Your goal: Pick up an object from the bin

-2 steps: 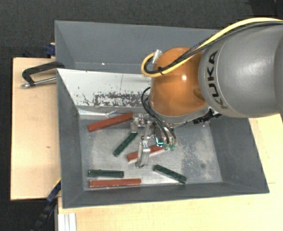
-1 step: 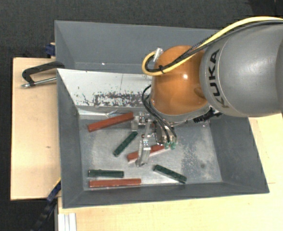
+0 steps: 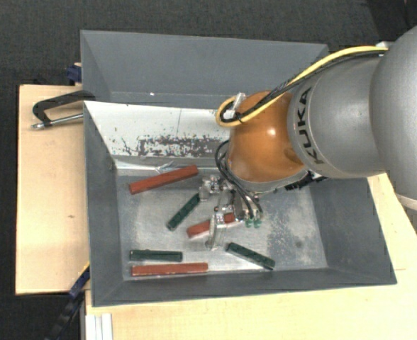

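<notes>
Camera view: your gripper (image 3: 220, 224) is low over a short red stick (image 3: 198, 229) in the middle of the frame. You cannot tell if it is open or closed.

Loose sticks (image 3: 163, 180) left — bare floor (image 3: 301, 236) right

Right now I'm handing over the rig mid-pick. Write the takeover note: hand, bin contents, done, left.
Hand: low at mid-bin, directly at a short red bar; whether it grips cannot be told.
Nearest: slanted green bar just left of it, right green bar toward the front.
Others: back red bar at back left; front green bar and front red bar by the front wall.
Done: hand is at a bar; nothing is lifted out.
Left: confirm the grasp, then raise the bar clear of the bin.
</notes>
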Robot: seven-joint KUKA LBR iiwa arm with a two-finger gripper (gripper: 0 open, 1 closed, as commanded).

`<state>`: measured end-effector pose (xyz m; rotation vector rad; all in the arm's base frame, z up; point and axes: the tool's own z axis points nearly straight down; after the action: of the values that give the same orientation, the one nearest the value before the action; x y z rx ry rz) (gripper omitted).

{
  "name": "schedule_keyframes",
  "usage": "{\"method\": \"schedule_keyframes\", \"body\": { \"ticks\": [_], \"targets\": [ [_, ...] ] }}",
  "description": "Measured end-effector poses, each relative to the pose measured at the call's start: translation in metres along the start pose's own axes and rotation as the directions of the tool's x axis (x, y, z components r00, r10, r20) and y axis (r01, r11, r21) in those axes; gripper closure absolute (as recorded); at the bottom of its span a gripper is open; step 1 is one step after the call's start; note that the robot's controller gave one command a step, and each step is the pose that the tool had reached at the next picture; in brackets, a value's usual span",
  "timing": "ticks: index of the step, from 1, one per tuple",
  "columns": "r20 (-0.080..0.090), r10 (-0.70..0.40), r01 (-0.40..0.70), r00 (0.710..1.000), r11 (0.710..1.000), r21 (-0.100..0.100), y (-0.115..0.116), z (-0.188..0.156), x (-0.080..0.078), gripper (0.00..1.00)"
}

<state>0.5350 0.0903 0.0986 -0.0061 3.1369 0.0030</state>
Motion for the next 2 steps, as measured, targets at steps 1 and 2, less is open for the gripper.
{"method": "schedule_keyframes", "body": {
  "ticks": [1, 2],
  "targets": [
    [0.002, -0.094, 0.094, 0.996, 0.996, 0.001, -0.004, 0.027, -0.015, 0.00],
    [-0.006, 0.040, -0.040, 0.999, 0.999, 0.001, -0.021, 0.028, 0.002, 0.00]
  ]
}}
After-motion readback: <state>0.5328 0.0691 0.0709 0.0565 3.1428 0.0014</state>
